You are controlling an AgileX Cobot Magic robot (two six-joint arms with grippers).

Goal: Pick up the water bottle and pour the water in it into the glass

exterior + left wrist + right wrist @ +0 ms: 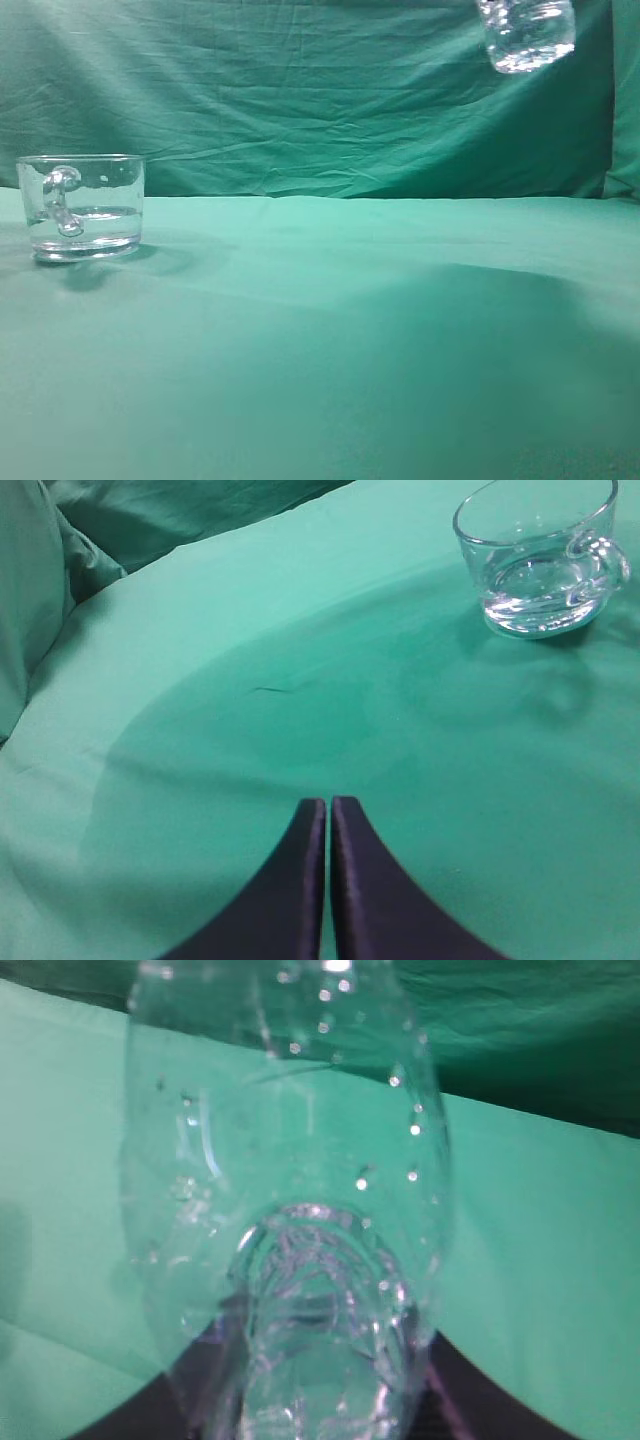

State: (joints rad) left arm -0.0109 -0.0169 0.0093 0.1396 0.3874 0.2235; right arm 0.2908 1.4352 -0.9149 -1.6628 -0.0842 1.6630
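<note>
The glass is a short clear mug with a looped handle, standing at the far left of the green table, with water in its lower part. It also shows in the left wrist view at the top right. The water bottle hangs high at the top right of the exterior view; only its lower end shows. In the right wrist view the water bottle fills the frame, with droplets inside. My right gripper is shut on it. My left gripper is shut and empty, well short of the glass.
A green cloth covers the table and hangs as a creased backdrop behind it. In the left wrist view the cloth folds up at the left edge.
</note>
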